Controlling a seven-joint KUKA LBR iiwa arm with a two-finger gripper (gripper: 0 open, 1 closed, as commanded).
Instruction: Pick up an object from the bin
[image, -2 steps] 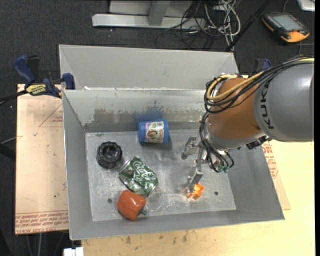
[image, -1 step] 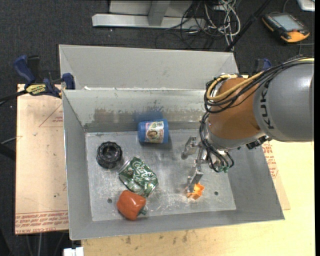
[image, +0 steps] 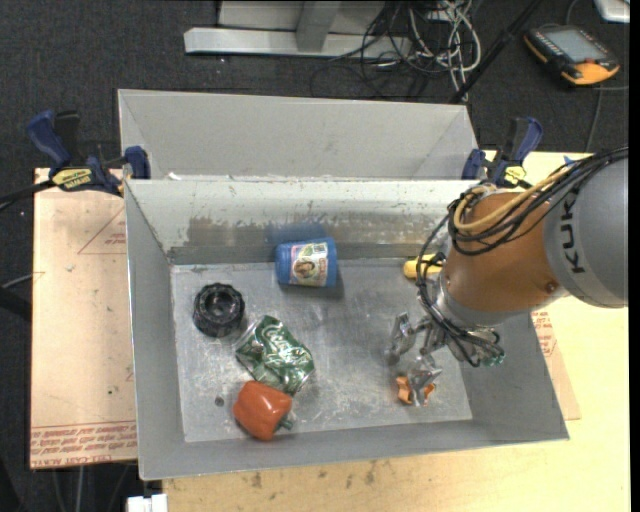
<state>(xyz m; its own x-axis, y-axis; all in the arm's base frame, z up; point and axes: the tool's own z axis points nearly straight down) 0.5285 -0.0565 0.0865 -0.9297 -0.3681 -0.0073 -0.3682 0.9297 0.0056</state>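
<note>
1. Arm pose. My arm (image: 600, 230) enters from 3 o'clock. Its orange wrist cover (image: 495, 265), looped with black cables, hangs over the right half of the grey metal bin (image: 150, 330). My claw (image: 414, 358) points down at the bin floor, at about 4 o'clock from the bin's centre. Claw state: I cannot tell whether it is open or closed.

2. Bin contents, left to right.
- A black ribbed round cap (image: 218, 308) lies at 9 o'clock.
- A red-orange rounded lump (image: 262, 410) lies at 7 o'clock. It touches the crushed green and silver drink can just above it.
- A blue cylindrical can with a picture label (image: 305, 264) lies at 12 o'clock, at the foot of the rear wall.
- A small orange object (image: 412, 390) lies at 4 o'clock, just under my claw and nearer to it than any other item. I cannot tell whether the two touch.

3. Surroundings. The bin floor is bare scuffed metal. The bin stands on light tan wooden boards. A tangle of cables (image: 440, 35) lies at 12 o'clock and a yellow and black handheld unit (image: 572, 52) at 1 o'clock.
</note>
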